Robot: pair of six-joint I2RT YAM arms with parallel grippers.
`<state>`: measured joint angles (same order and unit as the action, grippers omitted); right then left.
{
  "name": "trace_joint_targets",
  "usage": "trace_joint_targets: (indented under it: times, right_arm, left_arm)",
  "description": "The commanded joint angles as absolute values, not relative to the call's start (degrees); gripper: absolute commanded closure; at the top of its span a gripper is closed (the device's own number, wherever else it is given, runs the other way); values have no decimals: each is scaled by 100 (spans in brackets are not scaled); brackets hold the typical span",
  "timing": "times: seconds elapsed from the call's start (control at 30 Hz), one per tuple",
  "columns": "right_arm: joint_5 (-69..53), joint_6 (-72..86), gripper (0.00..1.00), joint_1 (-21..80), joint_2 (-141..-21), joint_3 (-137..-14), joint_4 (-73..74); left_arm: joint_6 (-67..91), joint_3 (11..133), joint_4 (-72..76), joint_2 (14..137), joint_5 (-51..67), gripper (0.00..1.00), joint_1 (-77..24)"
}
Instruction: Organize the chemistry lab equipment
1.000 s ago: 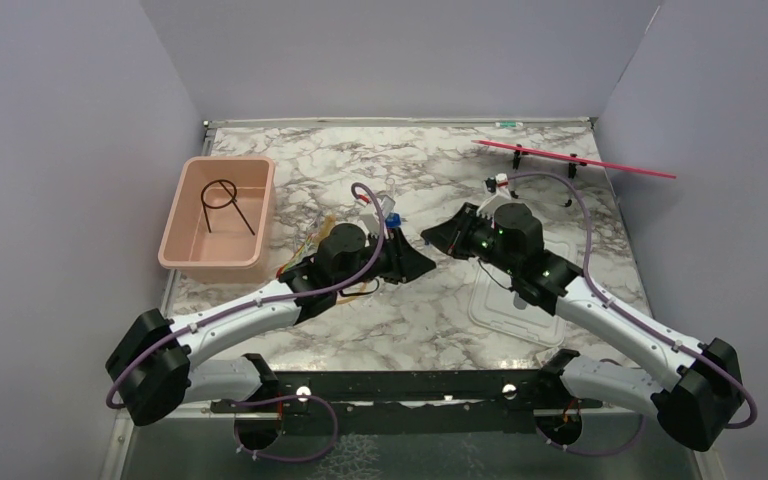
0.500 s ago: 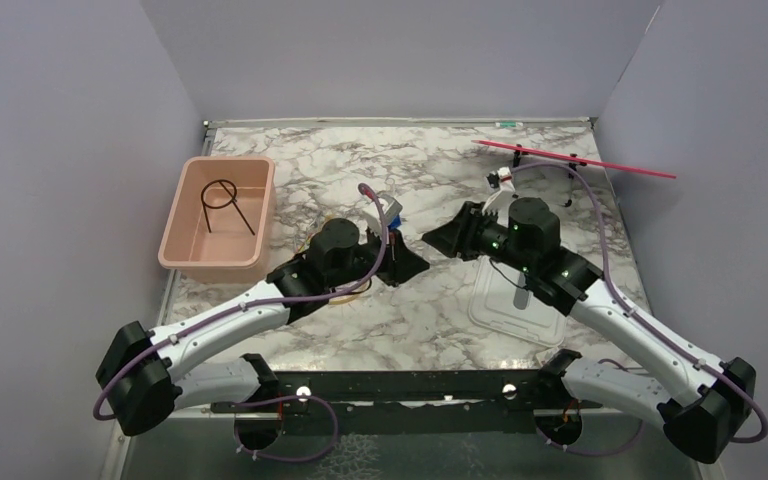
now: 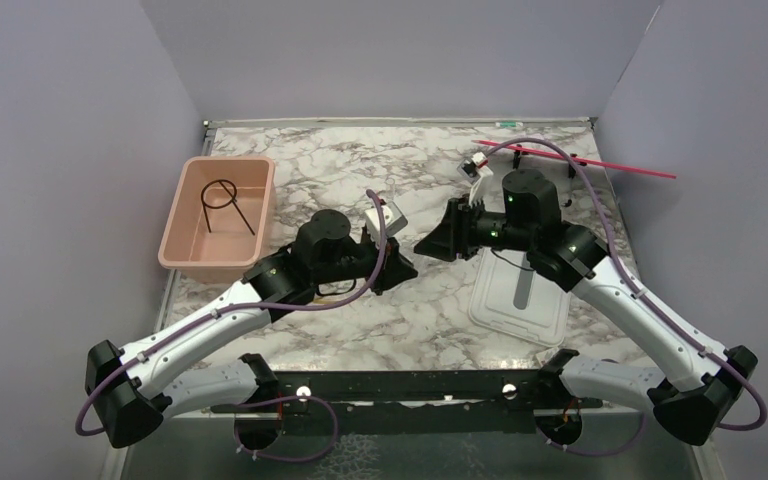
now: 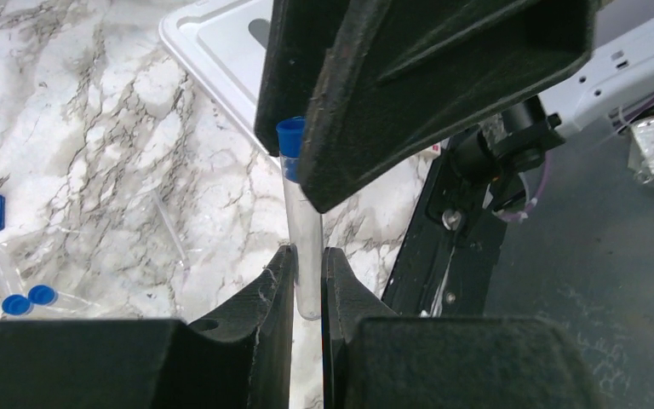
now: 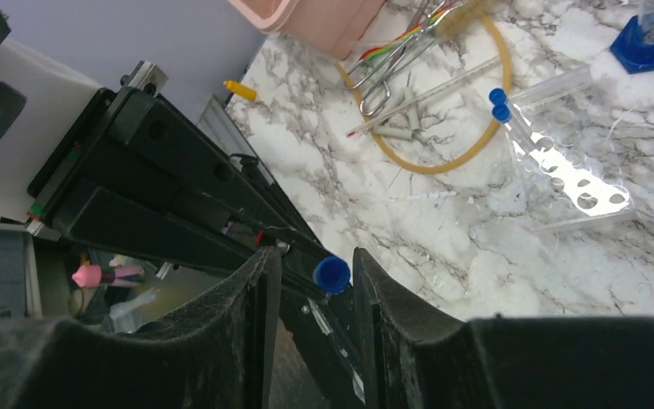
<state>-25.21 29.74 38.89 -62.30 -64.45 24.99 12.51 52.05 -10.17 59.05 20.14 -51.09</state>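
My left gripper (image 4: 308, 251) is shut on a clear blue-capped tube (image 4: 305, 217) and holds it above the table, cap end pointing at my right gripper (image 4: 426, 77). My right gripper (image 5: 315, 256) is open, its jaws either side of the tube's blue cap (image 5: 332, 274) with a gap on the left side. In the top view the two grippers (image 3: 405, 265) (image 3: 428, 243) meet tip to tip at mid-table. On the table lie the amber tubing loop (image 5: 443, 162), metal tongs (image 5: 392, 60), two more blue-capped tubes (image 5: 519, 119) and the blue-based vial (image 5: 647, 43). The black wire ring (image 3: 225, 200) lies in the pink tub (image 3: 188, 262).
The white lid (image 3: 520, 295) lies under my right arm, at the front right. A clear strip with holes (image 5: 579, 183) lies beside the tubes. A pink rod on black feet (image 3: 575, 158) stands at the back right. Walls close in the left, back and right.
My left arm has drawn back and lifted with the tube. My right gripper has risen and turned to the tube's cap, uncovering more of the white lid.
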Motion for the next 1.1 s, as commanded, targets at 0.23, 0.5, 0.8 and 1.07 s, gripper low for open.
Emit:
trace_joint_targets:
  times: [0.23, 0.5, 0.8, 1.07]
  right_arm:
    - [-3246, 2668, 66, 3894, -6384, -6411, 2703]
    - [-3428, 2679, 69, 3894, -6490, -6331, 2536]
    - [-3020, 2634, 89, 3894, -6497, -6362, 2517]
    - [-1780, 2133, 90, 3930, -7190, -6546, 2483]
  left_arm:
    - [462, 5573, -1691, 5937, 2215, 95, -5118]
    - [385, 5625, -1701, 5954, 2134, 95, -5119]
    - [477, 5601, -1819, 5705, 1251, 61, -5122]
    - [617, 5458, -2048, 4918, -1138, 29, -5120]
